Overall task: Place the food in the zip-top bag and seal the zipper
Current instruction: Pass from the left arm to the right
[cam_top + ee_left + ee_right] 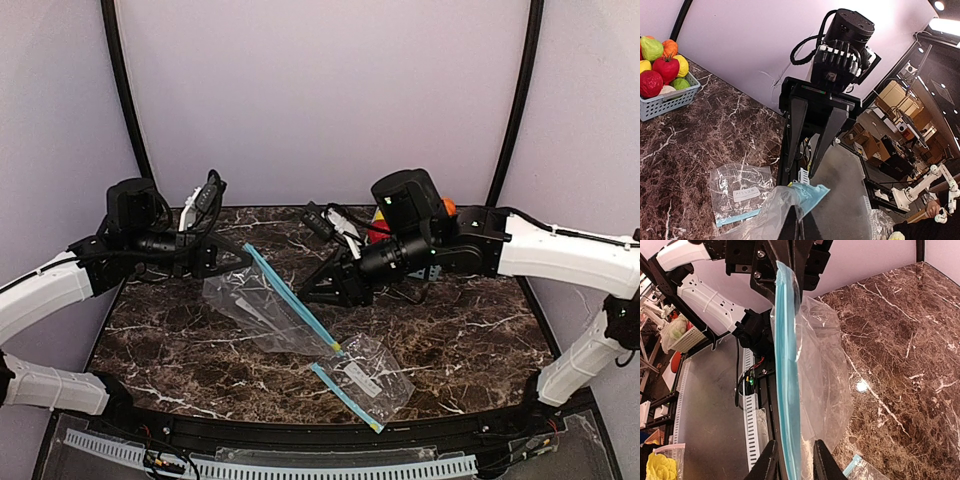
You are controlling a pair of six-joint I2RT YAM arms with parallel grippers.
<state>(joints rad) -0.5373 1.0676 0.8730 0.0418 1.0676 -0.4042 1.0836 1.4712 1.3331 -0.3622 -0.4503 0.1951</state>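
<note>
Top external view of a dark marble desk (480, 340), both arms reaching toward its middle. Left gripper (238, 256) clenched on the far corner of a clear bag (262, 312), that end raised off the desk. Blue zipper (292, 300) running diagonally from there toward the near right. Right gripper (308, 293) at the zipper's middle; in right wrist view, fingers (769, 462) on either side of the blue strip, pinching or loose impossible to tell. Second bag (372, 372) flat on the desk, just beside the first. Left wrist view: food (662, 65), red, green, orange and yellow, heaped in a light-blue basket (670, 100) by the back wall, apart from both bags.
</note>
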